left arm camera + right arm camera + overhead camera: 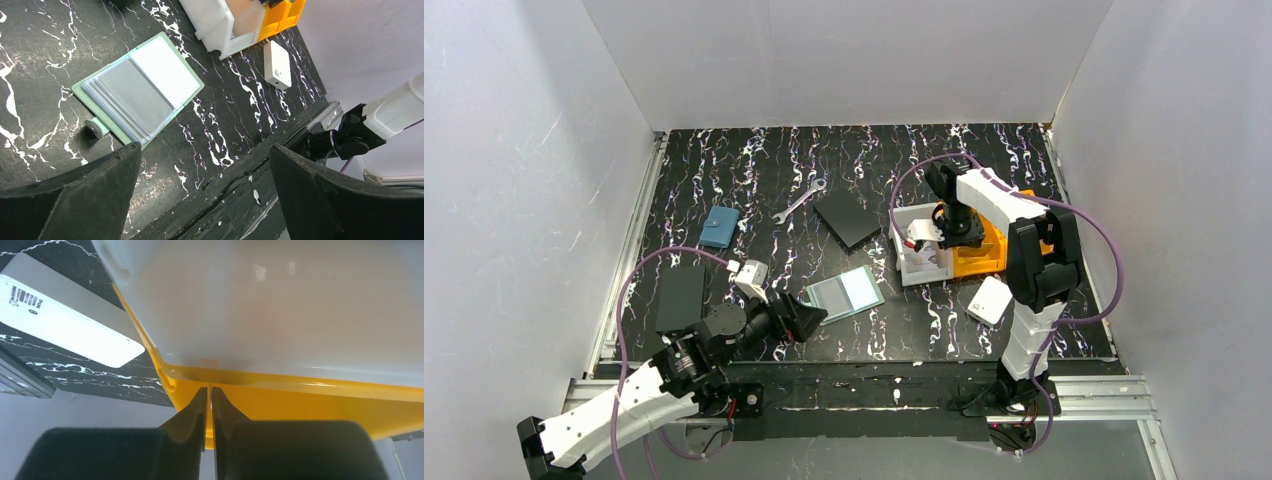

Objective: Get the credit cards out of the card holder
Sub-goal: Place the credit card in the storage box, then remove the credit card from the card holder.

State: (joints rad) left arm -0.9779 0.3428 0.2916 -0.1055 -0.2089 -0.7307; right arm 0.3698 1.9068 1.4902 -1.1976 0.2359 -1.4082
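One mint-green card holder [137, 92] lies open (grey inside); left fingers [75, 200] apart, right fingers [190, 422] nearly together.

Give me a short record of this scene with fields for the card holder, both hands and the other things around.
card holder: lying open on the table, sleeves up
credit cards: none clearly visible outside the holder
left hand: open, empty, short of the holder, not touching it
right hand: nearly shut, above the white bin and yellow bin; whether it holds anything cannot be told
other things: blue pouch, wrench, black plate, white box
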